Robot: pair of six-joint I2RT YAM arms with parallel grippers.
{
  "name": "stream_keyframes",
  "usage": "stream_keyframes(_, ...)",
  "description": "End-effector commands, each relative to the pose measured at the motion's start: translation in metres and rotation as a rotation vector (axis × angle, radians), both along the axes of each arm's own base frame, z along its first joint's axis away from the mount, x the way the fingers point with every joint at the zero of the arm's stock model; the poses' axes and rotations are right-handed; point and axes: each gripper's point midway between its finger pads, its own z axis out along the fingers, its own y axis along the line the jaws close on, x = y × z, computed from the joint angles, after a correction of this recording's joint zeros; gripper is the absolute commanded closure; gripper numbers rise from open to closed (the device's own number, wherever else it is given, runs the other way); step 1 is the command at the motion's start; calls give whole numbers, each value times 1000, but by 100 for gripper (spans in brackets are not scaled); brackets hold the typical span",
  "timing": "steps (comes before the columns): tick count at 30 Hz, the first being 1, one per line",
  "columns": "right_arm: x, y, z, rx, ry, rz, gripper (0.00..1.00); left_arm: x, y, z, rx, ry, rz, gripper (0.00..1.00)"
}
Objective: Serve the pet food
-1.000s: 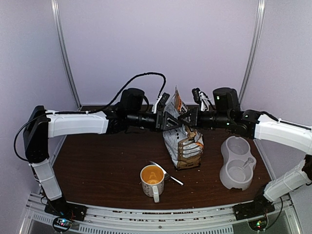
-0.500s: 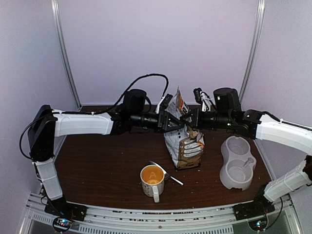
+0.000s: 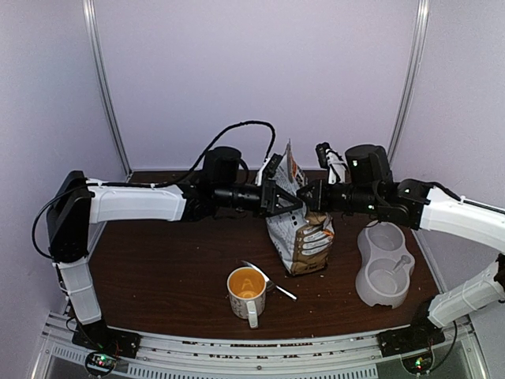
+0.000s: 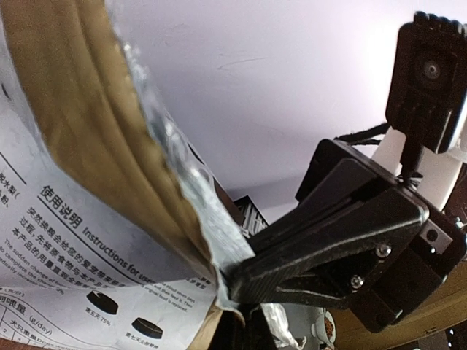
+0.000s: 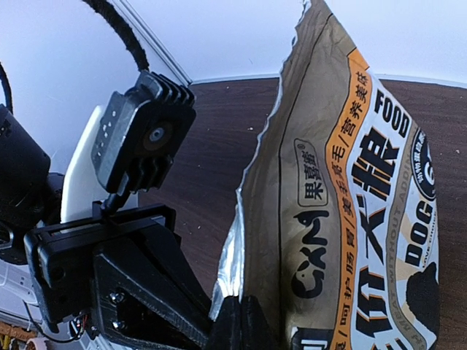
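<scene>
A white, tan and orange bag [image 3: 301,237] of pet food stands upright near the middle of the dark wooden table [image 3: 158,260], its torn top pointing to 12 o'clock. The pellets themselves are hidden inside it. Both arms reach in level from 9 and 3 o'clock and meet at the bag's upper part.

In the left wrist view, the right tool [image 4: 235,281] has its black fingers pressed together on the torn, foil-lined edge of the bag, pinching it. The bag's printed back, with instructions in Chinese and English, fills the 8 o'clock part of that view.

In the right wrist view, the left tool [image 5: 215,328] tapers to the silver inner edge of the opening at 6 o'clock, and it too seems to pinch the bag there. The front, printed with "FOOD" and "DOG", lies toward 3 o'clock.

At 7 o'clock of the bag stands a white mug [image 3: 246,290] with an orange inside. A spoon [image 3: 272,282] lies just beside it at its 2 o'clock. A pale double bowl [image 3: 364,284] sits at 4 o'clock of the bag, apart from it
</scene>
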Motion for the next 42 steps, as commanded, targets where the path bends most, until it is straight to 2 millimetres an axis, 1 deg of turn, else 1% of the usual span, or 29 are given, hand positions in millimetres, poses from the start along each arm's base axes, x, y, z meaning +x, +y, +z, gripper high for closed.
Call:
stream_keyframes(1,-9,-14,12,-80,-51,-57,100,23,12,0,32,-40,147,100)
stream_keyframes(10,-2,-27,3,-167,-71,-142,100,28,18,-5,58,-34,193,100)
stream_keyframes(15,-1,-30,3,-187,-81,-169,100,29,18,-8,69,-28,203,100)
stream_keyframes(23,-1,-31,2,-191,-80,-179,100,29,21,-5,67,-35,209,100)
stream_keyframes(28,1,-38,10,-198,-86,-211,100,29,29,9,58,-95,236,100)
stream_keyframes(32,5,-49,24,-221,-95,-267,100,28,39,28,52,-169,263,100)
stream_keyframes(37,11,-58,36,-281,-86,-332,100,24,47,45,75,-245,259,100)
stream_keyframes(42,14,-58,44,-297,-75,-343,100,22,53,55,120,-294,248,100)
